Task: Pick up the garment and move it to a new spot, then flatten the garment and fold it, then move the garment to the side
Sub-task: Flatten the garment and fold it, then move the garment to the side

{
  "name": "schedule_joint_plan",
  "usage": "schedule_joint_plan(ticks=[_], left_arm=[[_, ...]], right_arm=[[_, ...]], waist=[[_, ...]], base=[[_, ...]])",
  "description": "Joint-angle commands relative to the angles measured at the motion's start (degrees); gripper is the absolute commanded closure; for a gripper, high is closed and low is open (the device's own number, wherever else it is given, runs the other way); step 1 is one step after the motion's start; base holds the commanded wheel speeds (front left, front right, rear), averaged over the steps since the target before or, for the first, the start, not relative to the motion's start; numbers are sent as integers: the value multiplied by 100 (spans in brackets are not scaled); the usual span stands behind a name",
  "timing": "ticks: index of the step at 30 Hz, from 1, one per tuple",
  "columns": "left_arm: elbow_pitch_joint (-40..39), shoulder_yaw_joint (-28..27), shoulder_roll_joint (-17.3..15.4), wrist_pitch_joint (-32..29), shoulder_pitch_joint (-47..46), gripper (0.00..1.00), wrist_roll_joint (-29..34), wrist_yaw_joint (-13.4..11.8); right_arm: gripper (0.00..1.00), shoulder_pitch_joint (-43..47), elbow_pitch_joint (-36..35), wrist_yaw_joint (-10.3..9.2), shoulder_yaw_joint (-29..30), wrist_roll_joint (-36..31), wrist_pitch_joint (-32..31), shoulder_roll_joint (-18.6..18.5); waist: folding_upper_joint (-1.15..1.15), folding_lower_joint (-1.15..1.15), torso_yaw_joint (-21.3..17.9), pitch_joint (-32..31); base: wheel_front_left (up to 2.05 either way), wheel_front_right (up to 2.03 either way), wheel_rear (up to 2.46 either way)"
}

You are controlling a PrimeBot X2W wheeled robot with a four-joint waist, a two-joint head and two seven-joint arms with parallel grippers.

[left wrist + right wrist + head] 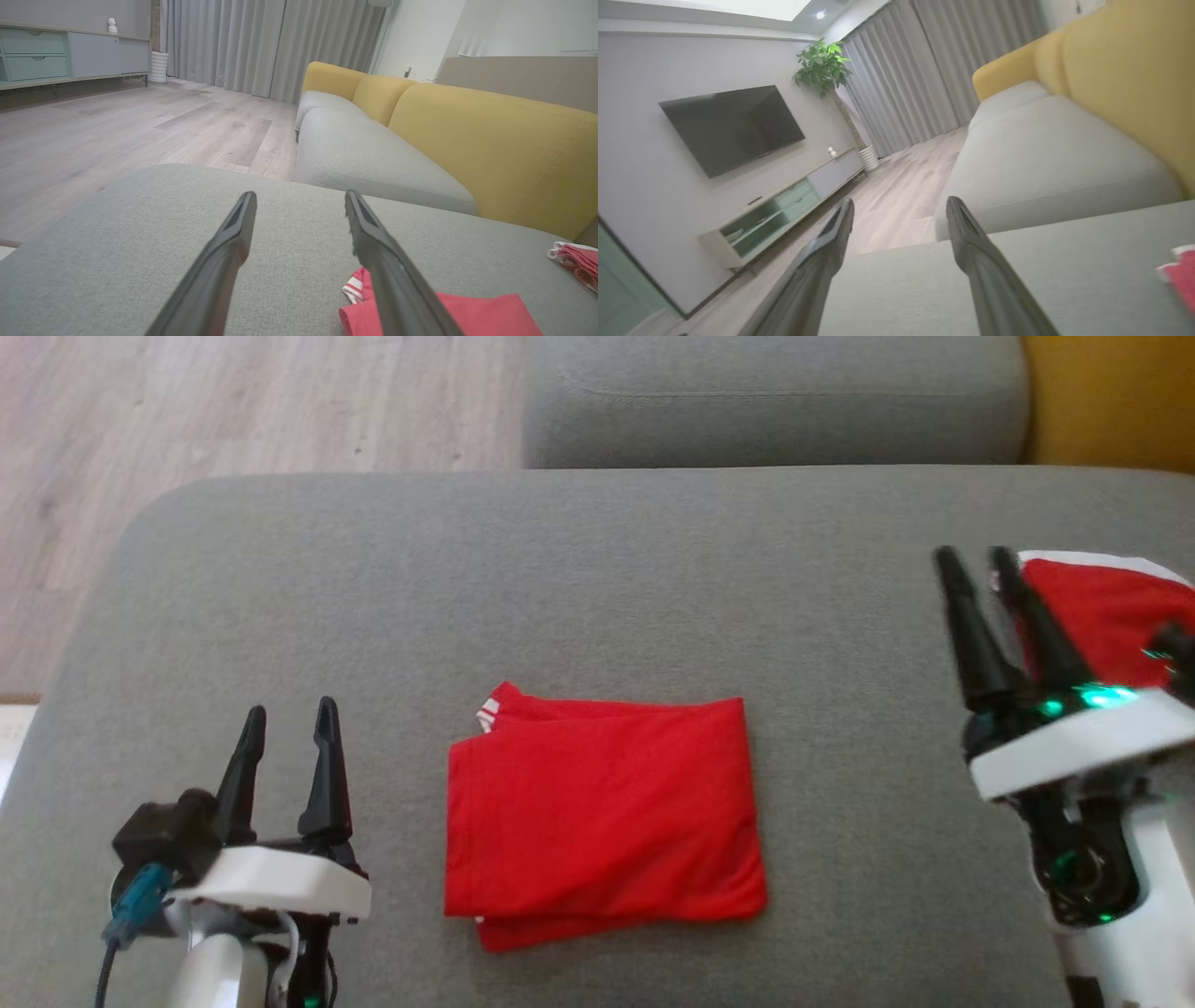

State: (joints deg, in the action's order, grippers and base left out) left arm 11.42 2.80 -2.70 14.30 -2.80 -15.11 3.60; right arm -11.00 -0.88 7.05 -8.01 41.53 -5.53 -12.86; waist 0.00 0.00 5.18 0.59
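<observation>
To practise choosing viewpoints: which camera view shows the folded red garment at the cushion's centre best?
Head view: the whole garment, seen from above. Left wrist view: one corner, partly hidden. Right wrist view: a red scrap, perhaps another garment.

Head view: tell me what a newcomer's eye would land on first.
The folded red garment, bright against the middle of the grey cushion. Next, a second red cloth with a white edge at the far right, partly behind the right hand; the left hand sits open at lower left, beside the garment.
</observation>
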Motion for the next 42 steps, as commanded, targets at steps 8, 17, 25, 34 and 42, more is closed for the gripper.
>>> schedule_joint_plan(ticks=[8, 17, 25, 34, 42], left_arm=[[-219, -361, -33, 70, -55, 0, 201, 22], [-181, -425, -24, 70, 9, 0, 289, 90], [-147, -436, -20, 70, -21, 0, 301, 101], [-154, -343, -19, 70, -56, 0, 232, 57], [-74, -176, -19, 70, -170, 0, 205, 50]], right_arm=[[0, 373, 549, 44, 315, -1319, 1284, 5], [0, 466, 1357, 44, 103, -1927, 1710, 176], [0, 331, 1535, 44, 30, -1908, 1734, 154], [0, 103, 1645, 44, -83, -1754, 1534, 228], [0, -602, 2083, 44, -699, -1152, -196, 413]], waist=[[0, 0, -161, -66], [0, 0, -120, 15], [0, 0, -58, 13], [0, 0, 19, 84], [0, 0, 204, 225]], base=[[0, 0, 0], [0, 0, 0], [0, 0, 0], [0, 0, 0], [0, 0, 0]])
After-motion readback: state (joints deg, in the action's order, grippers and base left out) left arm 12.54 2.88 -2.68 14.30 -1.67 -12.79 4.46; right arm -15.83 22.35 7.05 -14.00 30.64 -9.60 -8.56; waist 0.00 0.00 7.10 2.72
